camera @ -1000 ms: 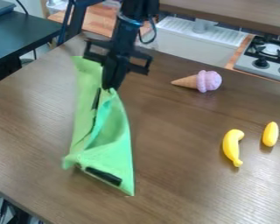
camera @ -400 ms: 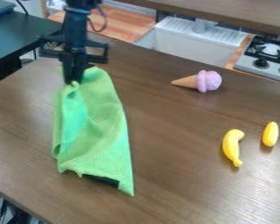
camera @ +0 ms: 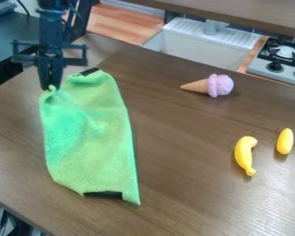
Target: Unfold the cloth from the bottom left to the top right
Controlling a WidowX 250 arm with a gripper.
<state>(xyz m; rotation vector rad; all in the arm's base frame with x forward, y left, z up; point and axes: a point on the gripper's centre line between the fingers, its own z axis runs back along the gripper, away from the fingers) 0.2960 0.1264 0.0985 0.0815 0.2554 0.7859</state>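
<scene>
the black gripper is at the far left corner of the green cloth, its two fingers pinched together on a small bunch of fabric. the cloth lies on the left part of the brown table, mostly spread, with a dark patch at its near edge and another at its far edge.

the spreading looks nearly done, and i'd guess the held corner needs only laying down and letting go. the likeliest trouble is pulling too far left: nothing seems to pin the near end, so the whole cloth could slide instead of opening. letting go while the corner is bunched could leave a pucker there, and a fold could spring back. if the fingers snag the weave, lifting away could drag the corner up again. the ice cream cone and banana sit well apart, so neither seems at risk.
</scene>
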